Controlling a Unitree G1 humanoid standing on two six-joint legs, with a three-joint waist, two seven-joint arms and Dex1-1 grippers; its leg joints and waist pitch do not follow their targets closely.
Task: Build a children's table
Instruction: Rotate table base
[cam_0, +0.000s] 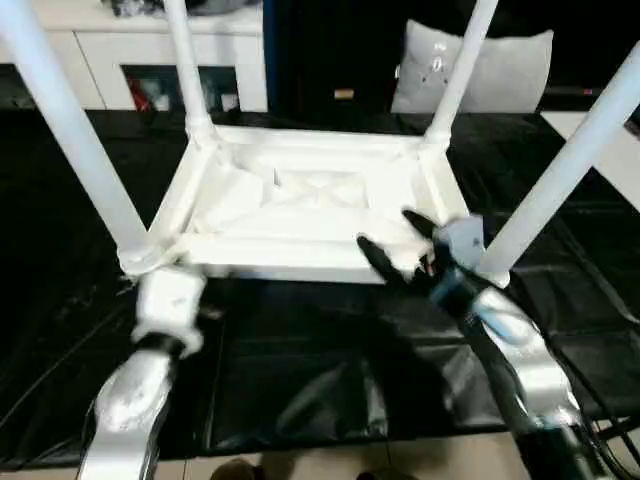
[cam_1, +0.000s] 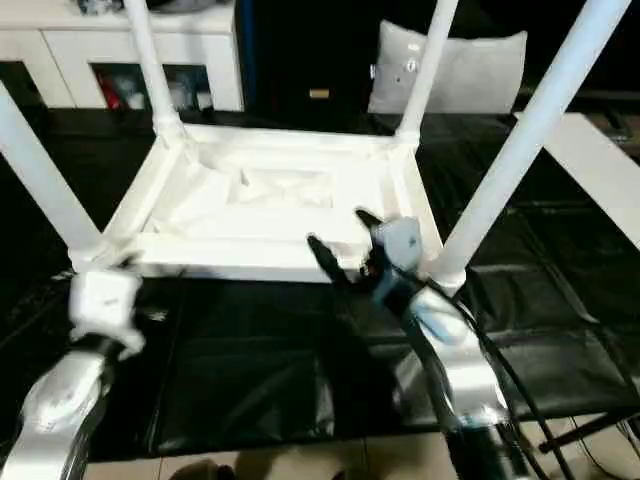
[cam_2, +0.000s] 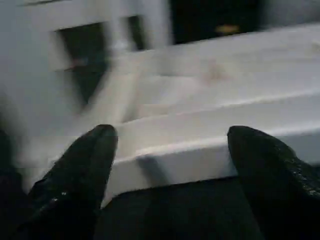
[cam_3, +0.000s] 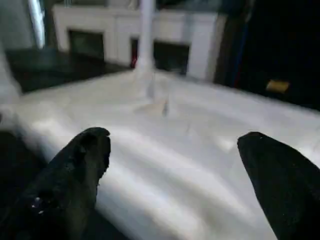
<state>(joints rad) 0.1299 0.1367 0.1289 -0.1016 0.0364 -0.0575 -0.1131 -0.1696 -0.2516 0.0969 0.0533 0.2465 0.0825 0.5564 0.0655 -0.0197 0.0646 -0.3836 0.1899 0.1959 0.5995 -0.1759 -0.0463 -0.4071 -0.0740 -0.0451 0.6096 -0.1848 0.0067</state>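
The children's table (cam_0: 290, 258) lies upside down on the black sheet, its ribbed underside up. All of its white legs stand in the corner sockets, the near-left leg (cam_0: 75, 140) and near-right leg (cam_0: 565, 170) closest to me. My left gripper (cam_2: 172, 136) is open just in front of the table's near rim, beside the near-left corner, with nothing between its fingers. The left arm's white wrist block (cam_0: 170, 303) sits below that corner socket. Near the near-right leg, my right gripper (cam_0: 385, 228) is open over the rim, its black fingers (cam_0: 375, 258) spread and holding nothing.
A black sheet (cam_0: 300, 370) covers the work surface. A white cabinet (cam_0: 150, 50) with shelves stands at the back left and a grey pillow (cam_0: 505, 70) at the back right. A white board (cam_1: 600, 170) lies at the right edge. Cables trail near my right forearm.
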